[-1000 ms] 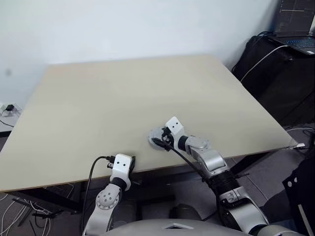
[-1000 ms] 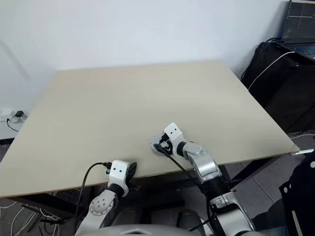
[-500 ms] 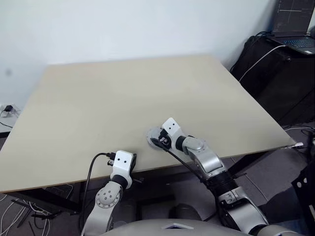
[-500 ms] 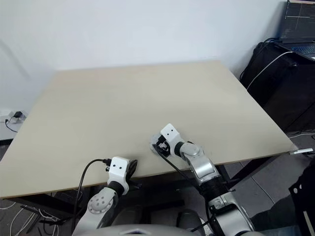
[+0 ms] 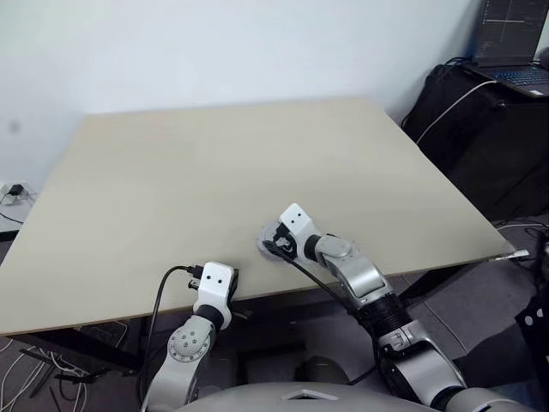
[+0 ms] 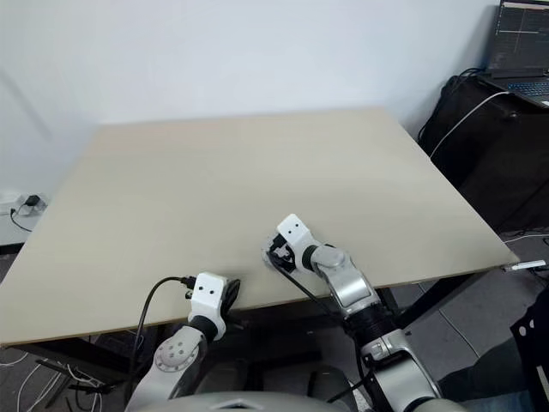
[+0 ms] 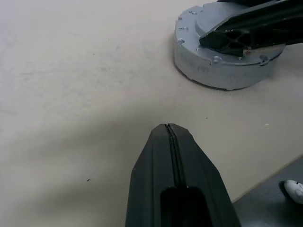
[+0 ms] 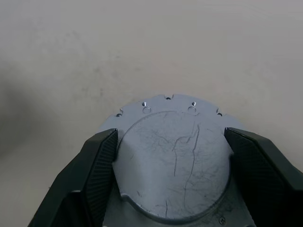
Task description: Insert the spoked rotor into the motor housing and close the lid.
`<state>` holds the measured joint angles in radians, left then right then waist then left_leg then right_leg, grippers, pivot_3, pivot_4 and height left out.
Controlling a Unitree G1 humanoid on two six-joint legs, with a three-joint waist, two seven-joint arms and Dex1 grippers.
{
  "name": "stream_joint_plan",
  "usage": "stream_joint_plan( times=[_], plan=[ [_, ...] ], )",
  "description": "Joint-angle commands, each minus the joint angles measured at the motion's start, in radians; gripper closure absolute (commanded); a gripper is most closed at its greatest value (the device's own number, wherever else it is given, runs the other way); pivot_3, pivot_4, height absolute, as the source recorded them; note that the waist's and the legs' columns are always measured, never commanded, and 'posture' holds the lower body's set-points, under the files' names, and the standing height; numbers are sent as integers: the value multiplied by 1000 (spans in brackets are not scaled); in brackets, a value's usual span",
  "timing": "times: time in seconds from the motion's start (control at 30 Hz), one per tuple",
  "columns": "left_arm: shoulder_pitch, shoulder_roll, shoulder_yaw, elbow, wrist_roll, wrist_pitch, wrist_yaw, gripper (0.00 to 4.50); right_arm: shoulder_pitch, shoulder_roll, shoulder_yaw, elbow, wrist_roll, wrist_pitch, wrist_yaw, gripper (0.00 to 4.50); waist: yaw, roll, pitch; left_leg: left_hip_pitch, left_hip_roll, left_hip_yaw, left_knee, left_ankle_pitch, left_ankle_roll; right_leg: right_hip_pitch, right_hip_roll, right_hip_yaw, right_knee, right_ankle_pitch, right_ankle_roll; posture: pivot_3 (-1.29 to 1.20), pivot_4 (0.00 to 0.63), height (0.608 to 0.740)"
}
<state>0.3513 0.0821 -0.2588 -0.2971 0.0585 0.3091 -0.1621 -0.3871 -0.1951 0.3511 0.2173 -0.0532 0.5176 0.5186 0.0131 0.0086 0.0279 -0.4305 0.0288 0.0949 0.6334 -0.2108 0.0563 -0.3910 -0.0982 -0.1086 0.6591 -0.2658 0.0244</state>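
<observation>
A light-grey lid [image 8: 175, 165] with a notched edge and a scratched plain face lies on the grey motor housing [image 7: 208, 71], near the table's front edge. My right gripper [image 5: 276, 245] reaches down over it. Its two black fingers [image 8: 102, 156] hug the raised centre of the lid from both sides, so it is shut on the lid. The spoked rotor is hidden. My left gripper [image 7: 168, 126] is shut with nothing in it. It hovers low over the table, a short way to the left of the housing and nearer the front edge [image 5: 230, 279].
The beige table [image 5: 214, 163] stretches wide behind and to both sides of the housing. Its front edge runs just under both hands. A black bag [image 5: 489, 120] and a laptop [image 5: 515, 34] stand beyond the table's right side.
My right wrist has turned a little around the lid while staying over it. The left gripper has stayed shut in much the same place.
</observation>
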Motion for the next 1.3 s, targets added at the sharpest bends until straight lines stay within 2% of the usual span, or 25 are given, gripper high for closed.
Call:
stream_joint_plan(
  times=[0.03, 0.27, 0.5, 0.8, 1.3],
  plan=[
    [-70, 28, 41, -27, -9, -1, -18, 4500, 20, -15, 25, 24, -27, 53, 2, 1204, 2, -1, -1, 0, 0, 0, 0, 0, 0, 0, 0, 0, 0, 0, 0, 0, 0, 740],
    [-293, 82, 141, 260, -50, -84, -78, 4500, 30, -7, 30, 5, -27, 59, 5, 1204, 3, 2, -6, 0, 0, 0, 4, 0, 1, 2, 1, -2, 1, 1, 0, 0, 0, 740],
    [-568, 102, 181, 552, -199, -78, -343, 4500, 45, 1, 29, -21, -23, 61, 12, 1204, 1, 1, -7, 0, 0, 0, 13, -4, 7, 6, 3, -3, 1, 3, 4, 0, 0, 740],
    [-726, 102, 124, 645, -283, 113, -588, 4500, 89, 6, 16, -68, -18, 77, 3, 1204, -9, 0, -8, 0, -3, 6, 14, -8, 13, 6, 3, 3, -1, 8, 9, 0, 0, 740],
    [-797, 90, 92, 746, -222, 152, -563, 4500, 104, 8, 11, -98, -13, 97, -11, 1204, -14, -1, -8, 0, -3, 7, 15, -10, 13, 6, 1, 7, -1, 8, 10, 0, 0, 740]
  ],
)
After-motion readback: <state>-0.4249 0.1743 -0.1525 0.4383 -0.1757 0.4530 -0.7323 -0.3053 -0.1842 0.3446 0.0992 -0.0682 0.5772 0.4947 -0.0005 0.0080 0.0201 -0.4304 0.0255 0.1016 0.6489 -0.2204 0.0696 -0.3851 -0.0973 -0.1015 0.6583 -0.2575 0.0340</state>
